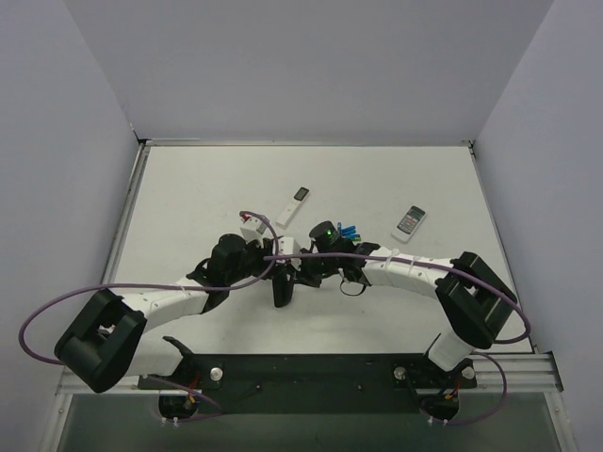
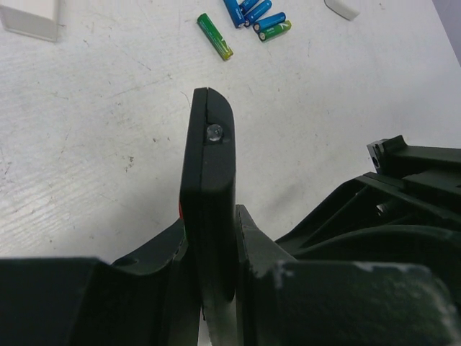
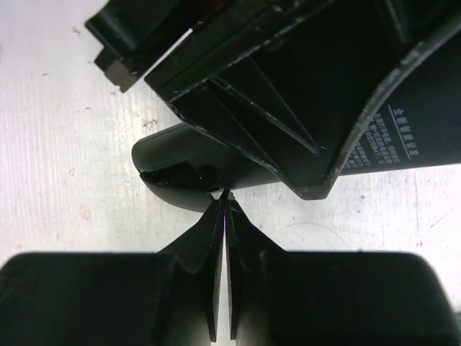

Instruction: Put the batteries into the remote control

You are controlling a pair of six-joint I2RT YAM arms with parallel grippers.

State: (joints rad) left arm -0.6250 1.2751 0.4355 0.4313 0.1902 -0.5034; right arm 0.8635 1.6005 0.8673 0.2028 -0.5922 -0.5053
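Note:
The black remote control (image 2: 209, 180) stands on its edge, clamped between the jaws of my left gripper (image 2: 209, 218). In the top view it is the dark bar (image 1: 281, 288) at the table's middle. My right gripper (image 3: 225, 198) is shut and empty, its tips touching the rounded end of the remote (image 3: 180, 169), where a dark opening shows. One green battery (image 2: 215, 37) lies alone on the table beyond the remote. A second green battery (image 2: 275, 30) lies against several blue cells (image 2: 252, 10).
The slim white stick remote (image 1: 294, 204) and the short white remote (image 1: 409, 223) lie further back. The two arms cross closely at the middle, and the left gripper's body (image 3: 288, 79) hangs over the right fingers.

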